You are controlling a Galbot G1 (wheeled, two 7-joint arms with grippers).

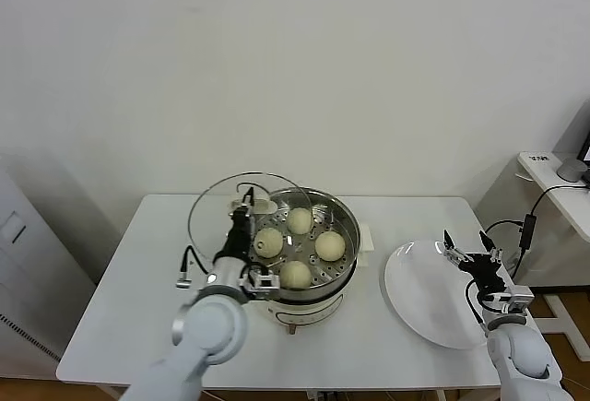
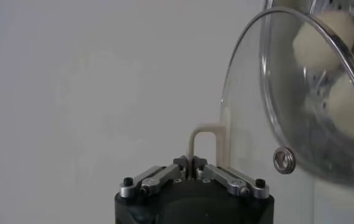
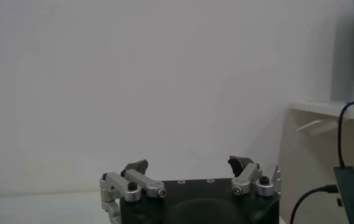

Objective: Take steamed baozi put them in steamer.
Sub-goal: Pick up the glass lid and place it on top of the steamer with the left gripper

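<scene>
White surface [image 1: 120, 290] — all four baozi [image 1: 295, 275] sit in the steamer [image 1: 343, 219]; my left jaws [image 1: 247, 206] pinch the glass lid's handle [image 2: 202, 139], still off to the steamer's left — move it right over the steamer, then lower it level; right jaws [image 1: 467, 255] spread.

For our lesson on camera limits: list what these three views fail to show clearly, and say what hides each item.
- Steamer near-left base: head view, hidden by the left gripper and its arm.
- Baozi: left wrist view, seen only through the tilted glass lid, cut by the frame edge.
- Plate: absent from the right wrist view; the right gripper faces the wall.
- Lid handle: clamped end hidden between the fingers.
</scene>
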